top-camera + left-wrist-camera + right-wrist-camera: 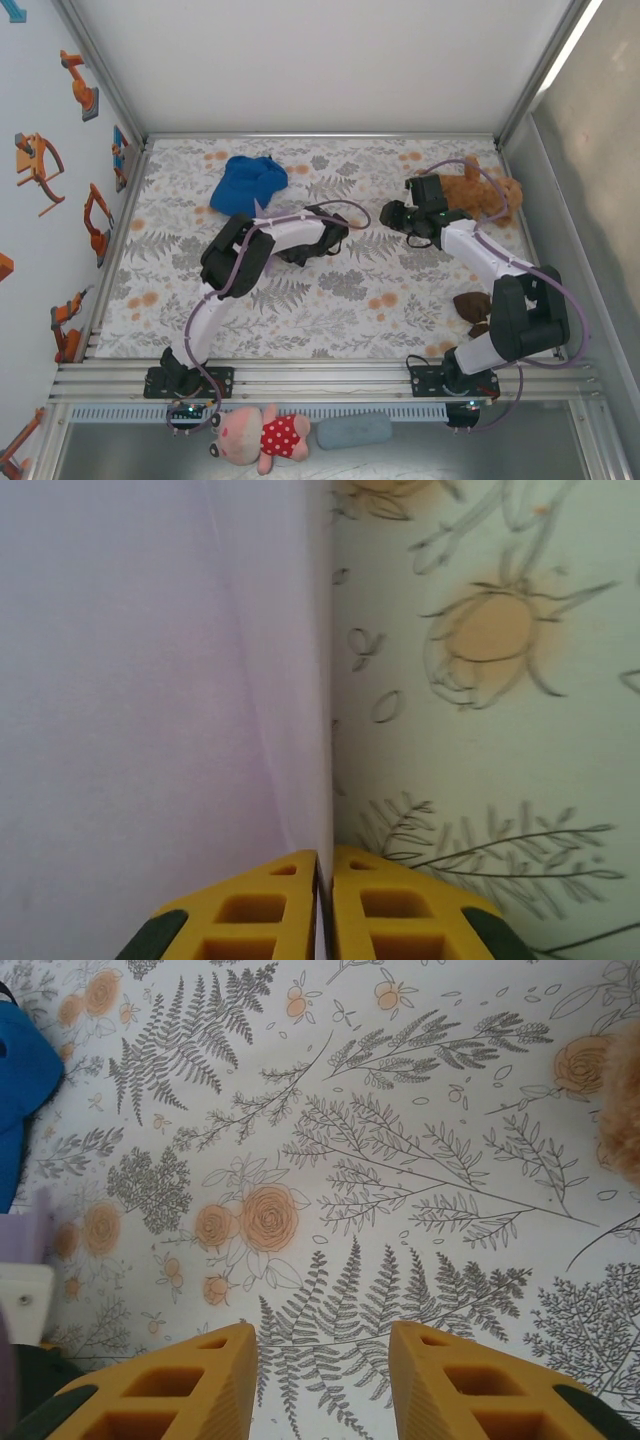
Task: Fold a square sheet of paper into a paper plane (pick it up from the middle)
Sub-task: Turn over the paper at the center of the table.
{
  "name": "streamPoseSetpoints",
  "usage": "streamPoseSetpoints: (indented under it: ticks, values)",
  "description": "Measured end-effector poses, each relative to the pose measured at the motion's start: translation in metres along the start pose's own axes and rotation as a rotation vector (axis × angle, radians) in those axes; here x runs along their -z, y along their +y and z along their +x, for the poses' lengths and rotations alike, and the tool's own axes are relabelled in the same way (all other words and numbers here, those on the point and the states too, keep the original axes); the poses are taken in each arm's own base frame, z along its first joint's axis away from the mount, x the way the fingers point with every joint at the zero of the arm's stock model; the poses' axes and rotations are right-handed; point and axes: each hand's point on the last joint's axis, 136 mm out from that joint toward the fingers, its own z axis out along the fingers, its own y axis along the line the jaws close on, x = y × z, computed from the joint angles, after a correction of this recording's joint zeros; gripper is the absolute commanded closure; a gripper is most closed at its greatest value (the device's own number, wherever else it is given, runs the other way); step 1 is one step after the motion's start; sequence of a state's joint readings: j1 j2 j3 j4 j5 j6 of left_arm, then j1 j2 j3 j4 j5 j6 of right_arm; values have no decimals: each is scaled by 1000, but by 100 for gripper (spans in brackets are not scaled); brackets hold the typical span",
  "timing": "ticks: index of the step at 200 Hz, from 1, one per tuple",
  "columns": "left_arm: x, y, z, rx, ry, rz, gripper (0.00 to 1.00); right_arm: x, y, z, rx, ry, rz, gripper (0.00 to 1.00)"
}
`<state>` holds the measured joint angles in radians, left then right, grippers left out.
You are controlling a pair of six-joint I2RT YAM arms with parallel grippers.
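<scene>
Paper (150,680) is pinched in my left gripper (323,865), held over the middle of the table (350,290) with the flowery cloth.

Big stuff first. From overhead, my left arm (235,265) comes up off its base, bends at the elbow and reaches right across the centre. My right arm (500,290) folds up and stretches left toward it. The blue cap (250,182) sits behind my left arm, and a brown teddy (480,195) is just behind my right wrist.

The left wrist cam gives what overhead can't: the yellow fingers (260,900) are pressed together on the lavender sheet's edge. Overhead the sheet is just a tiny lavender tip above my forearm.

On the right wrist cam, my right gripper (322,1360) is spread apart over bare cloth with nothing between the fingers.
</scene>
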<state>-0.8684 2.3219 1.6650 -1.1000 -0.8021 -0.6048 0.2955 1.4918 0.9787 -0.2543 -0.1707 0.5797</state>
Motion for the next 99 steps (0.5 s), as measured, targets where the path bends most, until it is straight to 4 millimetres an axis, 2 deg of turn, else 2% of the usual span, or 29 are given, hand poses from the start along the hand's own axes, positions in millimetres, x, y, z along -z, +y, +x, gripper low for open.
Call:
streamPoseSetpoints:
  ticks: [72, 87, 99]
  values:
    - [5, 0, 1, -9, -7, -10, 73, -6, 1, 5, -25, 29, -15, 62]
    - [9, -2, 0, 9, -5, 30, 66, -6, 1, 5, -29, 28, -15, 62]
    - [16, -7, -2, 36, -12, 93, 64, -6, 1, 5, -30, 26, -16, 62]
